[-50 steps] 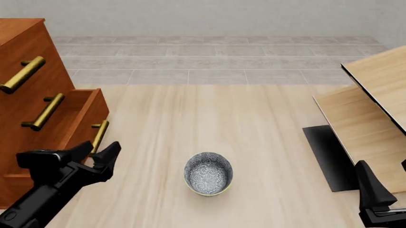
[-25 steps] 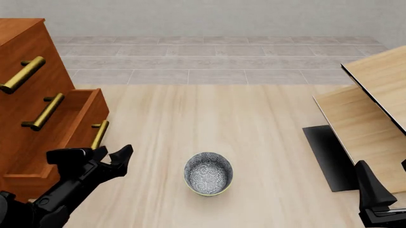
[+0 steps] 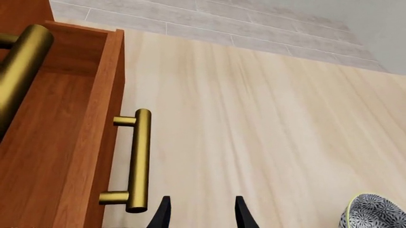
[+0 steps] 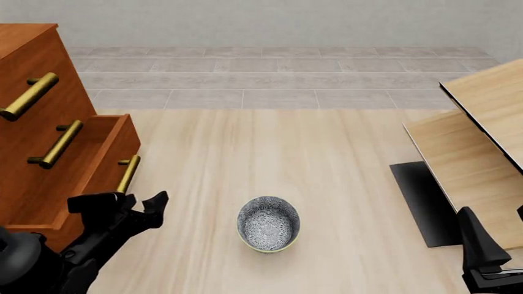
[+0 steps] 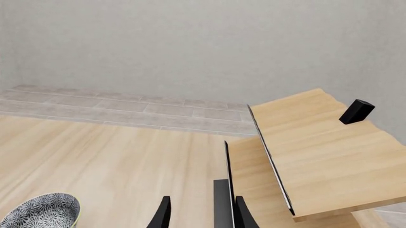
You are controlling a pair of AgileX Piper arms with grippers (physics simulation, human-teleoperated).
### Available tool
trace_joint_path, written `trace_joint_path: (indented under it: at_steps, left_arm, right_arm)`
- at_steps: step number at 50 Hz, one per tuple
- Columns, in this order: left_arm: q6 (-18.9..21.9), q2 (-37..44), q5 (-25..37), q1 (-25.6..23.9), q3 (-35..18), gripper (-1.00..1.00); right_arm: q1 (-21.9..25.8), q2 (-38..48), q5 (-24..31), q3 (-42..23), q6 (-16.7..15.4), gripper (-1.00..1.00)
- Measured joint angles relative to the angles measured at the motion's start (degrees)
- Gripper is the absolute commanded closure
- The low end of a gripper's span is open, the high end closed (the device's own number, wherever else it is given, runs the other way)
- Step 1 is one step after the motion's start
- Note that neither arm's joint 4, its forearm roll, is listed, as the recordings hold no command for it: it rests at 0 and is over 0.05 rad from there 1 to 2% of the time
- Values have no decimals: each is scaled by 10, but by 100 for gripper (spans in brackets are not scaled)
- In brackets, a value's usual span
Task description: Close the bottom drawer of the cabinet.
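Brown bottom drawer sticks out of cabinet — left gripper beside handle, fingers spread, holding nothing.

No readable text, labels, brand marks, numbers or signs in any view. Cabinet fronts: plain wood grain, nothing printed. Bottom drawer and its brass handle: unmarked. Bowl: dense black-and-white speckle pattern only, no lettering. Pale wood panels: bare grain, dark edges, no markings. Small black block on the panel: blank. Dark mat under the panels: blank. Left gripper and right gripper: black housings, no visible logo or serial. Tabletop, tiled floor and back wall: no writing.
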Motion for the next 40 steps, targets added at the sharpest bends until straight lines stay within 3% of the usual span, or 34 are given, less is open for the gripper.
trace_joint_path:
  at_steps: [40]
  left_arm:
    - [55,58,-10,71,-24,-100]
  right_arm:
    - [1,0,-1,0,-3,-100]
